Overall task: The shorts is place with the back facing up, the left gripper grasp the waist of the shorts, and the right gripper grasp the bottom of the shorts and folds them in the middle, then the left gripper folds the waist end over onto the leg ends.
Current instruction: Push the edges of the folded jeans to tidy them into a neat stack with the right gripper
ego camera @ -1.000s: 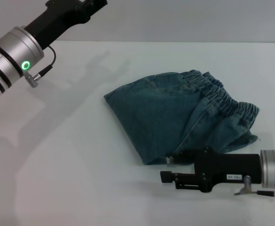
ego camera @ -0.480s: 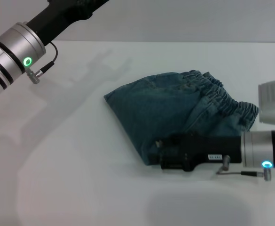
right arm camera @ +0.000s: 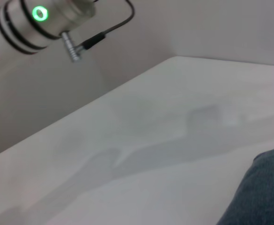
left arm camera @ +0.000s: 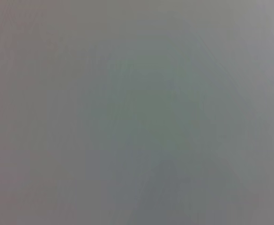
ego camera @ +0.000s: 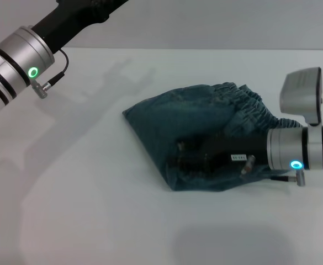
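The blue denim shorts (ego camera: 189,124) lie folded in a heap at the middle of the white table (ego camera: 95,210), elastic waist (ego camera: 249,107) toward the far right. My right gripper (ego camera: 182,156) reaches in from the right and lies low over the shorts' near edge, its dark body blending with the cloth. The right wrist view catches only a corner of the shorts (right arm camera: 261,192) and the table beyond. My left arm (ego camera: 23,61) is raised at the far left, its gripper past the top edge. The left wrist view is a blank grey.
The right arm's silver wrist (ego camera: 302,149) with its camera block (ego camera: 300,94) hangs over the table's right side. In the right wrist view the left arm (right arm camera: 29,21) with its cable shows above the table. The arms cast shadows on the table.
My right arm swung from the table's front edge back onto the near part of the shorts. The left arm has barely moved.
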